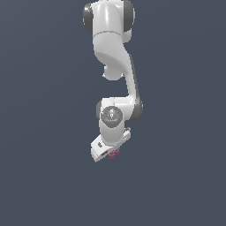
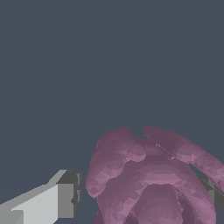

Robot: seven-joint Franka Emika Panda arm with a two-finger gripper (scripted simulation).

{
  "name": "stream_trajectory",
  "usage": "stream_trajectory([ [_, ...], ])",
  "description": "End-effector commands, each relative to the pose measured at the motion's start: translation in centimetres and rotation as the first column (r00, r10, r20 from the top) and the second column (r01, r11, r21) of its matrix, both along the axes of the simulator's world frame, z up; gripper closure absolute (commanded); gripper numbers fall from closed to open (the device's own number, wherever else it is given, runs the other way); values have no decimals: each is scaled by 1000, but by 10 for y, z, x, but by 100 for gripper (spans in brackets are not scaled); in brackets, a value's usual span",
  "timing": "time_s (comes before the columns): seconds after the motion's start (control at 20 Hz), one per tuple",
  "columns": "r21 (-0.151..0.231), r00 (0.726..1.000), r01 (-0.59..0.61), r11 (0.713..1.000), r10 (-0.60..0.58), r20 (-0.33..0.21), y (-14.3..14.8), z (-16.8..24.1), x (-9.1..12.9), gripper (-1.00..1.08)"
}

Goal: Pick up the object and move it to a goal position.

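flat slate-blue ground (image 1: 44, 185) fills both views, with no edge or seam to it. against it in the exterior view stands the white panda arm (image 1: 110, 48), its dark-capped shoulder joints at the top, a long link running down to a round wrist housing with a dark disc on its face. below that housing the white gripper (image 1: 107, 154) is tilted, its body slanting down toward the exterior view's left. tucked under its lower edge, toward the exterior view's right, peeks the object (image 1: 114, 153), a small magenta-pink lump, mostly covered by the hand.

the wrist view shows the object (image 2: 153, 179) close up: knobbly lobes and curled ridges (rather like a crumpled rose) filling much of the frame. one finger (image 2: 52, 203), white with a grey pad, sits just beside the lump with a thin strip of ground between them. the other finger (image 2: 213, 190) shows only as a grey sliver at the frame's edge, seemingly against the lump, though too little of it shows to be sure. so the fingers sit around the object, one on either side, but whether they are gripping it i cannot tell.
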State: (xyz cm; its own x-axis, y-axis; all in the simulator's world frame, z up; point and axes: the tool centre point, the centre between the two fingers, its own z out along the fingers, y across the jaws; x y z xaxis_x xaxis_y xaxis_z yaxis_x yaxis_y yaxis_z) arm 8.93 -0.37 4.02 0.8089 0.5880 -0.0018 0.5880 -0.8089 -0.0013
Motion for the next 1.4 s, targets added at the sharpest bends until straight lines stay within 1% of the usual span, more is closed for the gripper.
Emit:
stream_trajectory([
  [0.0,0,1000,0,1000,0,2,0,1,1,-92],
  [0.05,0,1000,0,1000,0,2,0,1,1,108],
  [0.6,0,1000,0,1000,0,2,0,1,1,108],
  [0.8,0,1000,0,1000,0,2,2,7,0,108],
  [1.1,0,1000,0,1000,0,2,8,30,-6,108],
  [1.35,-1,1000,0,1000,0,2,19,65,-15,108],
])
